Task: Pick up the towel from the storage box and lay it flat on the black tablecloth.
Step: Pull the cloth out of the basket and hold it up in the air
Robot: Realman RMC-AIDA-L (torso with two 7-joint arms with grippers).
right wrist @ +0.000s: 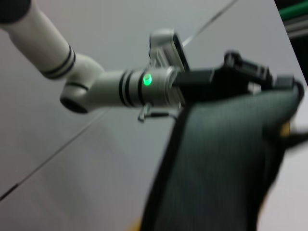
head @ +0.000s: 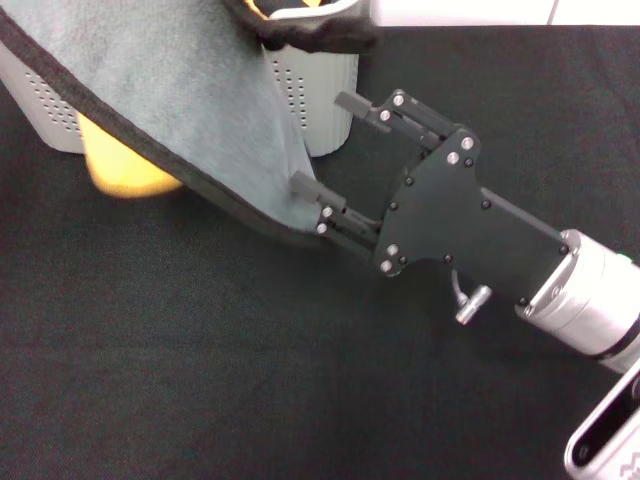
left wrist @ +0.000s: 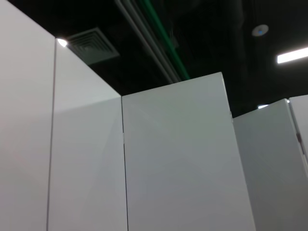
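The grey-green towel (head: 170,90) with black edging hangs in the air at the upper left, its lower corner close to the black tablecloth (head: 200,350). In the right wrist view, my left gripper (right wrist: 248,74) holds the towel (right wrist: 221,159) by its top edge. My right gripper (head: 318,142) is open at the towel's lower right edge, and its nearer finger (head: 303,184) touches the cloth. The light grey perforated storage box (head: 325,100) stands behind the towel. The left wrist view shows only white panels and the ceiling.
A black-edged corner of the towel hangs in front of the box rim at the top. The towel's yellow underside shows below its edge beside the box. The tablecloth stretches across the front and right.
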